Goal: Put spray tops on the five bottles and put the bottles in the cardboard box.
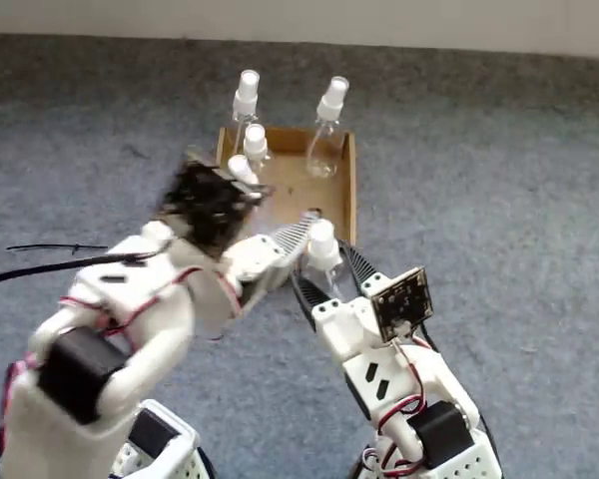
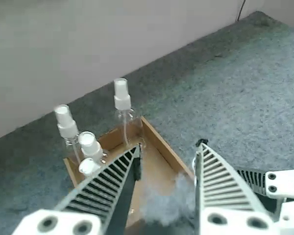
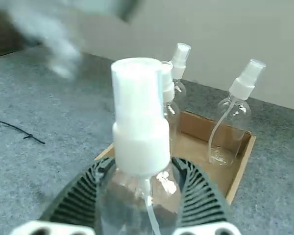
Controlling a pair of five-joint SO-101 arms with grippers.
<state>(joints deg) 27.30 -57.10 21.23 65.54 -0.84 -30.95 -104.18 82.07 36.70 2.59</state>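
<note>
The right gripper (image 3: 142, 167), with black ribbed fingers (image 3: 202, 196) that curve in like a cradle, is clamped on the rounded shoulders of a clear plastic bottle (image 3: 137, 196). This bottle stands upright and carries a white cylindrical spray top (image 3: 139, 112); from above it sits at the near right edge of the cardboard box (image 1: 351, 190). The box is a shallow, open tray of plain brown board with low walls. Four bottles stand upright in it, all of the same transparent plastic with white spray heads and thin dip tubes: three close together along the left side (image 1: 246, 100) (image 1: 255, 145) (image 1: 242, 170), one apart at the far right corner (image 1: 329, 120). The left gripper (image 2: 169, 147) hangs above the near part of the box with its pale, triangular, slatted fingers (image 2: 213, 181) spread apart and nothing between them. The desk (image 1: 499, 180) is covered in a grey, nubbly, carpet-like fabric. A thin black cable tie (image 1: 60, 247) lies flat on it, well to the left of the box.
</note>
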